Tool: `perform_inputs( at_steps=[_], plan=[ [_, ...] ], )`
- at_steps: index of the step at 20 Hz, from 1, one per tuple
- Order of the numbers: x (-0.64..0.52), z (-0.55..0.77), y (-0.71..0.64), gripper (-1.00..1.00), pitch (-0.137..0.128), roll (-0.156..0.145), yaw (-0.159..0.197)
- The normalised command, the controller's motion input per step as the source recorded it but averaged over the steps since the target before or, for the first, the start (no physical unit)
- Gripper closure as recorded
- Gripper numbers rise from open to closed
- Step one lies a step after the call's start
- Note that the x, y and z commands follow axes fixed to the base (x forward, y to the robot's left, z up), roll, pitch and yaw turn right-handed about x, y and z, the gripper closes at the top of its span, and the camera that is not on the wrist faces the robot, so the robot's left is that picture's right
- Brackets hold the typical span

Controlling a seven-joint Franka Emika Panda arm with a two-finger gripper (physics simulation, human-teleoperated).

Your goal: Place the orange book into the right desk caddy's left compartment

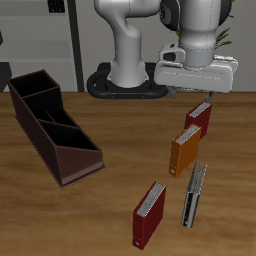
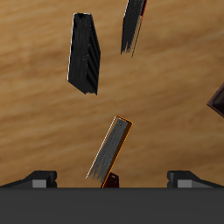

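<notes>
four sections of the right desk caddy (image 1: 55,135) hold nothing; pincer (image 2: 112,179) wide above the orange book (image 1: 185,150).

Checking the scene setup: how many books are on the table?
4. A dark red book partly under the end effector, the orange book just in front of it, the grey-black book nearer the front edge, another dark red book beside that.

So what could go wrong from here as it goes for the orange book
1. The orange book stands close to a dark red book directly behind it, so a descent slightly too far back could grab or topple that one instead.
2. The grey-black book stands just in front; a tipped orange book might knock it over.
3. The right desk caddy sits well across the table, so a weak pinch by the gripper could slip during the carry.
</notes>
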Motion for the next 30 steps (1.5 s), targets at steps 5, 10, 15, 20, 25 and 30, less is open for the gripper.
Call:
perform_inputs(
  at_steps=[5,10,15,20,25,30],
  plan=[
    [0.09,-0.24,-0.01,-1.0,0.037,-0.011,-0.022],
    [0.04,-0.18,0.01,-1.0,0.039,-0.002,-0.033],
    [0.03,-0.17,0.07,-1.0,0.03,0.009,-0.016],
    [0.09,-0.24,-0.02,-1.0,0.051,0.007,-0.05],
    [0.04,-0.13,-0.01,-1.0,0.01,-0.005,-0.012],
    [0.0,-0.14,-0.06,-1.0,0.006,0.004,-0.029]
  ],
)
